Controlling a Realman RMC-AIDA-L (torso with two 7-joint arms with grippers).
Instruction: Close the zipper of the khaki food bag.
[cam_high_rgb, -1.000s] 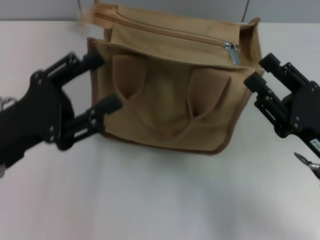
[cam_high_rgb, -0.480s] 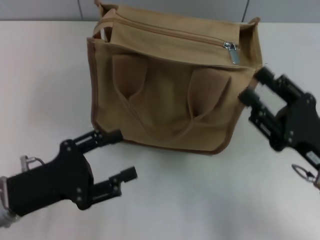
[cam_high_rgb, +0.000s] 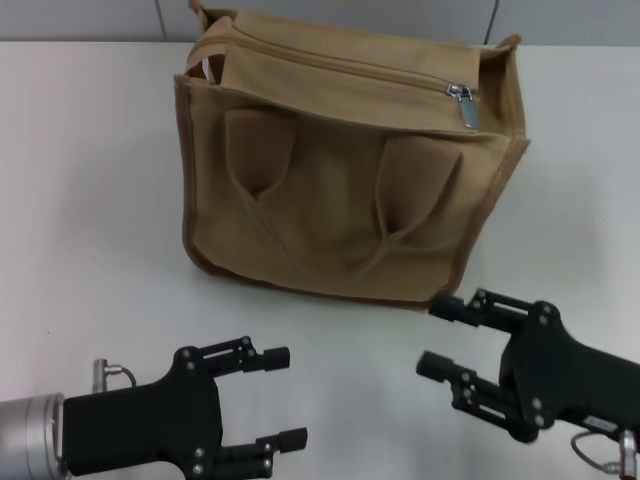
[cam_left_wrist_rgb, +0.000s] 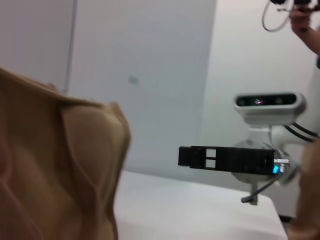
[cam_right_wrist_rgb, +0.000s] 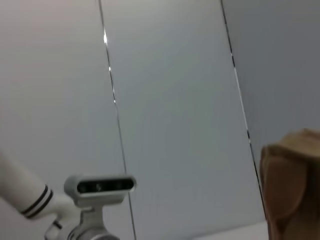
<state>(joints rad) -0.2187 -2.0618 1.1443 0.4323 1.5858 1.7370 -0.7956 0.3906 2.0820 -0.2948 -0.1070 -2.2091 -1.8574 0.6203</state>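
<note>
Zipper (cam_high_rgb: 340, 72) in the head view runs along the top of the khaki food bag (cam_high_rgb: 345, 170), which stands upright on the white table (cam_high_rgb: 90, 200) toward its far side; the silver slider (cam_high_rgb: 463, 100) sits near the bag's right end with its pull tab hanging down, and at the left end the top looks gapped, so I judge part of the zipper is not shut. Risk one: the bag is soft and unheld, so a pull on the tab by one arm alone would likely drag or tip the whole bag instead of running the slider. Risk two: the tab is small and dangling, easy for fingers to miss or slip off. Left gripper (cam_high_rgb: 278, 400) is low at the near edge, fingers spread, nothing in them, well apart from the bag. Right gripper (cam_high_rgb: 435, 335) is near the bag's lower right corner, also spread and empty, not touching; the slider is far above and beyond it. Left wrist view: bag's tan side (cam_left_wrist_rgb: 60, 170) fills one side close up, with the other arm's black finger (cam_left_wrist_rgb: 225, 157) farther off; no zipper visible. Right wrist view: only a tan corner of the bag (cam_right_wrist_rgb: 292, 180) against the grey wall panels (cam_right_wrist_rgb: 170, 100); no slider or own fingers visible.
</note>
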